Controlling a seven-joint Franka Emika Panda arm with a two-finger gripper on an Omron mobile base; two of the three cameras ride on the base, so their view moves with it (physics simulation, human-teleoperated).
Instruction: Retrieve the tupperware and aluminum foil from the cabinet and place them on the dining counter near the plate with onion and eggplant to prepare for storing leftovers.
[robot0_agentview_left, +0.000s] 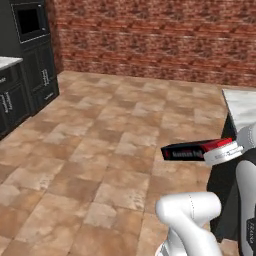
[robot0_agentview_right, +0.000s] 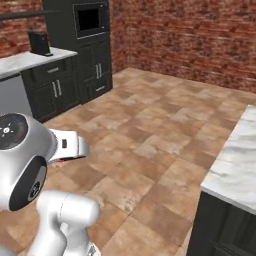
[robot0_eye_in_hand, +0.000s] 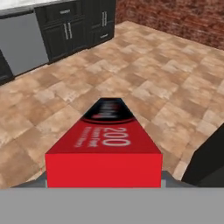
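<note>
My gripper is shut on the aluminum foil, a long black box with a red end and pale lettering, carried level above the tiled floor. In the hand view the aluminum foil runs away from the camera, red end nearest, and it covers the fingertips. The dining counter is a white veined marble top on a dark base at the right; in the right base view the dining counter lies close on the right. The tupperware, cabinet, plate, onion and eggplant are out of view.
Dark base cabinets with silver handles and a built-in oven line the left wall, under a marble worktop. A brick wall closes the far side. Open tiled floor lies between them and the island.
</note>
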